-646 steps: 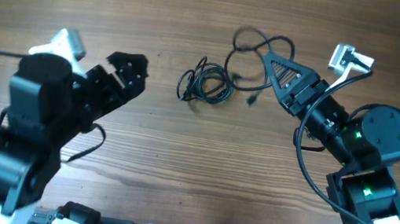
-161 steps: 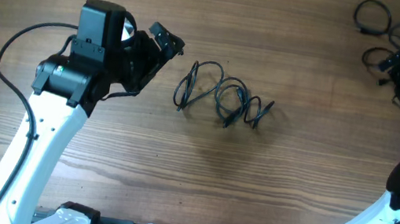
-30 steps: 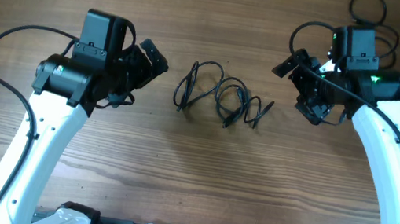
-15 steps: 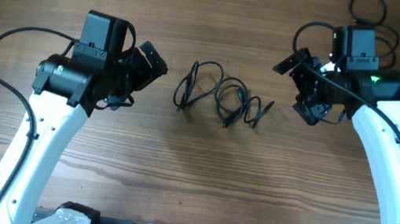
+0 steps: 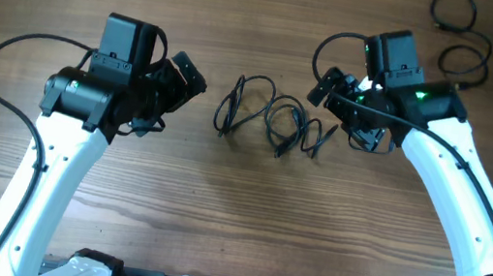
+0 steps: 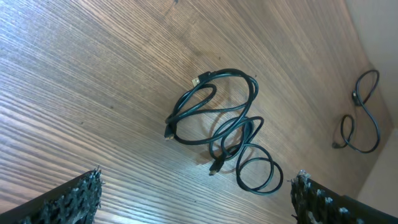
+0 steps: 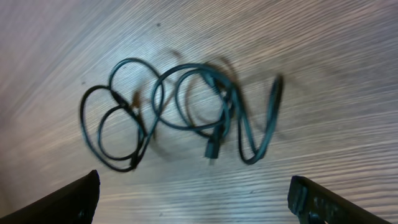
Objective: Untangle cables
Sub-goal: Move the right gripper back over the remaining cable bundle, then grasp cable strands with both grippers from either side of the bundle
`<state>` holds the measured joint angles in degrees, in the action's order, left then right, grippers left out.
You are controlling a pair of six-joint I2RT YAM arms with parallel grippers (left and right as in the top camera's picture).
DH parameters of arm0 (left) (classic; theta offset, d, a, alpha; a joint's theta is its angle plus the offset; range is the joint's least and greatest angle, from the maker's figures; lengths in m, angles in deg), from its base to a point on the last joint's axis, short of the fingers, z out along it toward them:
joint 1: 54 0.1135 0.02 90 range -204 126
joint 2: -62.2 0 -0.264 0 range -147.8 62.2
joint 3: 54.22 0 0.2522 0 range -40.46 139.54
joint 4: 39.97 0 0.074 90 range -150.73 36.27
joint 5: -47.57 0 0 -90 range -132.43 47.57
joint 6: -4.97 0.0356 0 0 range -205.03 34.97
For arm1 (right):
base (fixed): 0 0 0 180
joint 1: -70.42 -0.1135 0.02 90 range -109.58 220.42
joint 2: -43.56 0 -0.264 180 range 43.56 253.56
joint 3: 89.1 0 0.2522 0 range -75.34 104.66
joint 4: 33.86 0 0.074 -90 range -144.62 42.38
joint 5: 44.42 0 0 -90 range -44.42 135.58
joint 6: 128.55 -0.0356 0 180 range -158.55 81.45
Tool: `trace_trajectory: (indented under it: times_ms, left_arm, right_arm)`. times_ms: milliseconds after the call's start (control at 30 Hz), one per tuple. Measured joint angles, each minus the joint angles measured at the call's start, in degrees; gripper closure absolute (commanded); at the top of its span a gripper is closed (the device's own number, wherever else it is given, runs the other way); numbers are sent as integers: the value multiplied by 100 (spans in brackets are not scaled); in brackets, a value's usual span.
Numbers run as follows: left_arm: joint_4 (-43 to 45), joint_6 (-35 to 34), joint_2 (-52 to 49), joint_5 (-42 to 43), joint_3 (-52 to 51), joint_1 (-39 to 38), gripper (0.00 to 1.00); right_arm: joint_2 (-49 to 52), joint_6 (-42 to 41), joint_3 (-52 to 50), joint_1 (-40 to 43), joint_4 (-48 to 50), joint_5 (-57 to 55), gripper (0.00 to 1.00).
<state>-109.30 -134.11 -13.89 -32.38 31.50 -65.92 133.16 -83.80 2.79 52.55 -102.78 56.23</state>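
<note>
- My left gripper (image 5: 180,79) hangs just left of the cables (image 5: 274,121), jaws spread wide with nothing in them.
- My right gripper (image 5: 338,105) hovers by their right end, jaws likewise wide and empty.
- The cables lie knotted mid-tabletop, between both grippers. Their long axis runs left to right, parallel with the far edge. The big loops sit at the left, and a loose plug end (image 5: 329,131) points toward the near edge.
- I judge this the approach before a pull. Next I must pinch that loose end, pin a loop on the left, and draw them apart.
- A separate cable (image 5: 457,37) lies by the far right corner, well apart.
</note>
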Motion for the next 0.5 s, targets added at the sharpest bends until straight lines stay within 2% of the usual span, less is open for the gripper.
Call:
trace_trajectory:
  times_ms: [100, 200, 333, 433, 500]
  left_arm:
    - [-114, 0, 0, 0, 0, 0, 0]
    - [-144, 0, 0, 0, 0, 0, 0]
    - [-146, 0, 0, -2, 0, 0, 0]
    - [-153, 0, 0, -20, 0, 0, 0]
    - [-164, 0, 0, -22, 0, 0, 0]
  right_arm:
    - [20, 367, -52, 0, -299, -219, 0]
    - [31, 564, -595, 0, -299, -354, 12]
    - [46, 664, -1296, 2, 216, -271, 18]
    - [52, 708, -1556, 0, 748, -83, 33]
    - [50, 743, -1683, 0, 977, -50, 38]
